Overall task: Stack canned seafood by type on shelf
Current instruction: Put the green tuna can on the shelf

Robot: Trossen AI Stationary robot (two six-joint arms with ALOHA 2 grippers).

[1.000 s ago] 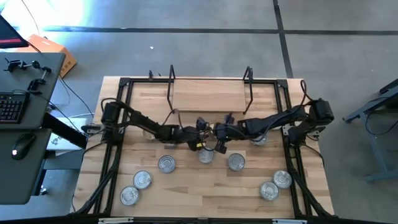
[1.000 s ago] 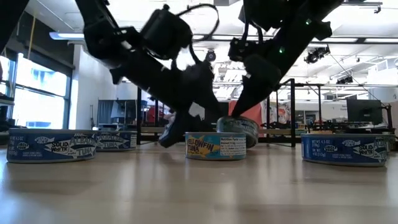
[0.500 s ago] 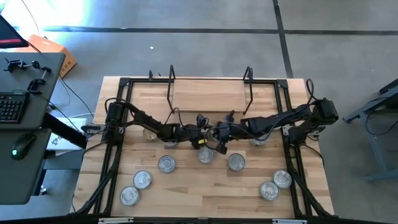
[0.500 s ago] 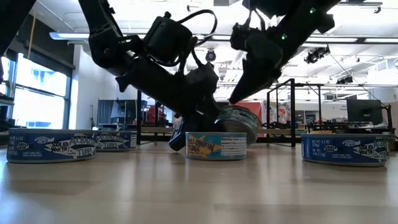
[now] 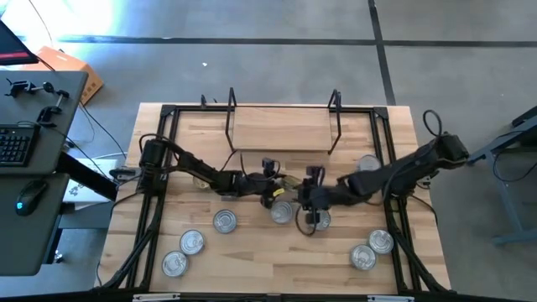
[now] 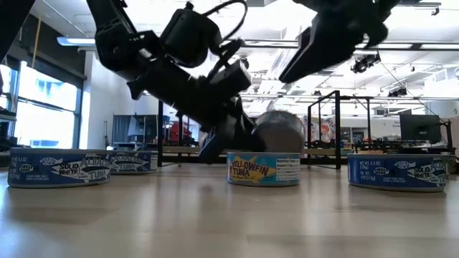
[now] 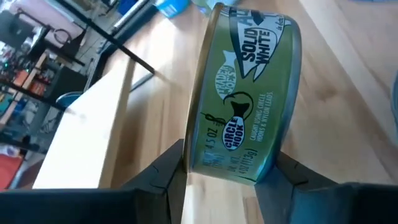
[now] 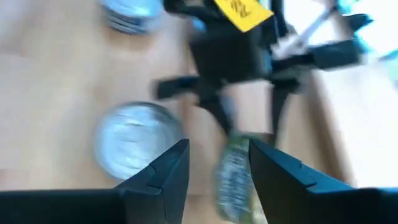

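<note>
My left gripper (image 5: 277,191) is shut on a green-labelled "Solid White" tin (image 7: 249,93) near the table's middle. The tin shows its silver face in the low view (image 6: 278,132). A "Yellowfin Tuna" tin (image 6: 263,169) rests on its base on the table just below it. My right gripper (image 8: 217,144) is open and empty. It is raised just right of the left gripper (image 5: 304,205) and faces the held tin. The shelf (image 5: 281,126), a light board with black wire uprights, stands at the far middle. My left gripper pinches the green tin across its two flat faces, one finger (image 7: 166,177) on the lid side, the other on the bottom side, at the rim's near part (image 7: 227,163). The fingers come slanting from the table's left. The tin stands on edge, off the table.
Silver-lidded tins lie about the table: one near the middle (image 5: 225,221), two near left (image 5: 191,242), two near right (image 5: 363,256), one under my right gripper (image 5: 319,221), one by the right frame (image 5: 367,164). "Solid White" tins stand left (image 6: 59,168) and right (image 6: 396,172) in the low view.
My right gripper has let go of the green tin, opened, risen and drawn back toward the table's right and near edge. The tin has passed into my left gripper, which has shut on it and holds it on edge. The Yellowfin tin has slid slightly right.
</note>
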